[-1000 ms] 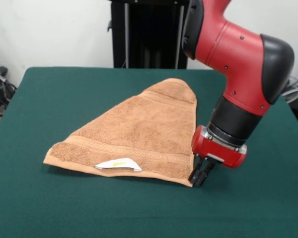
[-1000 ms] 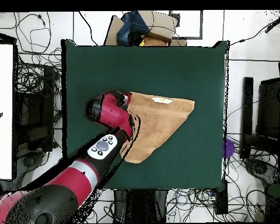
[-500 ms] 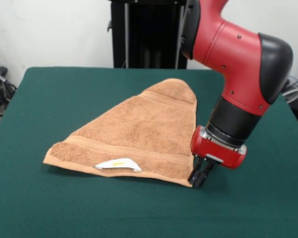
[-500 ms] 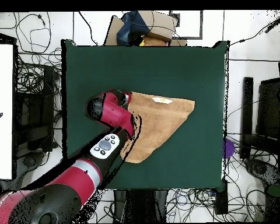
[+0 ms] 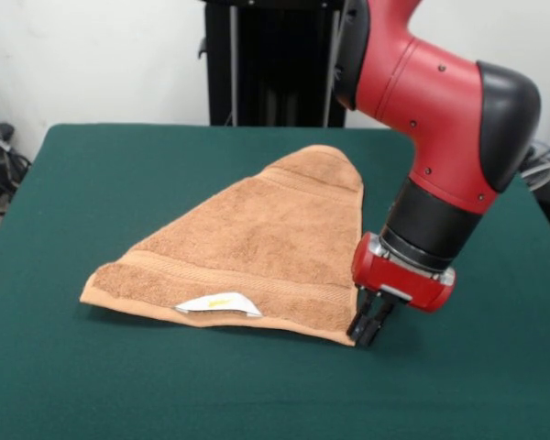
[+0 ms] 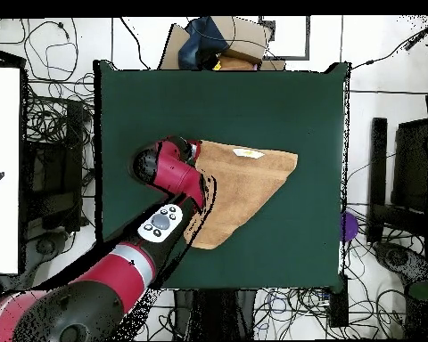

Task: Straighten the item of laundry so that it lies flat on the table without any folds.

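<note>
The tan terry towel [image 5: 257, 243] lies folded over itself in a rough triangle on the green table [image 5: 101, 174]. Its white label with a yellow mark [image 5: 218, 303] sits at the near edge. My gripper [image 5: 366, 330] is down at the table surface at the towel's near right corner. Its dark fingers are pressed together beside that corner. In the overhead view the towel [image 6: 244, 183] lies near the middle of the table [image 6: 280, 98], and the red arm [image 6: 168, 174] covers its left edge and hides the gripper.
The black pedestal [image 5: 275, 60] stands behind the table's far edge. Cables and boxes [image 6: 222, 40] lie on the floor around the table. Bare green cloth surrounds the towel on all sides.
The gripper has shifted very slightly left toward the towel's corner. The towel has kept its shape and place.
</note>
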Available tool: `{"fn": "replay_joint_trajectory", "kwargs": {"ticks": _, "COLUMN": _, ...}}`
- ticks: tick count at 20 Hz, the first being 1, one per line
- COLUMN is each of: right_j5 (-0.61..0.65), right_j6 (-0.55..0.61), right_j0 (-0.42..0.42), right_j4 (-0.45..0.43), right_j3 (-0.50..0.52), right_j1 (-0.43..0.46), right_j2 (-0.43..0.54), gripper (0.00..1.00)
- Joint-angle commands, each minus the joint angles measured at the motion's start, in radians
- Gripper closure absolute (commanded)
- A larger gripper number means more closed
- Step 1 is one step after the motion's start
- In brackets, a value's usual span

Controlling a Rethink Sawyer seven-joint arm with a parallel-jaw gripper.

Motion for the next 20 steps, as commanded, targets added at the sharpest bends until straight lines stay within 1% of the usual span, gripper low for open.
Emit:
{"fn": "replay_joint_trajectory", "kwargs": {"ticks": 1, "right_j5": 0.126, "right_j6": 0.211, "right_j0": -0.014, "right_j4": -0.041, "right_j3": 0.006, "right_j1": 0.032, "right_j2": 0.138, "gripper": 1.0}}
{"fn": "replay_joint_trajectory", "kwargs": {"ticks": 2, "right_j5": 0.126, "right_j6": 0.211, "right_j0": -0.014, "right_j4": -0.041, "right_j3": 0.005, "right_j1": 0.033, "right_j2": 0.137, "gripper": 0.0}}
{"fn": "replay_joint_trajectory", "kwargs": {"ticks": 12, "right_j5": 0.113, "right_j6": 0.2, "right_j0": -0.02, "right_j4": -0.048, "right_j3": 0.013, "right_j1": 0.025, "right_j2": 0.152, "gripper": 0.0}}
{"fn": "replay_joint_trajectory", "kwargs": {"ticks": 20, "right_j5": 0.144, "right_j6": 0.212, "right_j0": -0.014, "right_j4": -0.043, "right_j3": 0.001, "right_j1": 0.042, "right_j2": 0.133, "gripper": 0.0}}
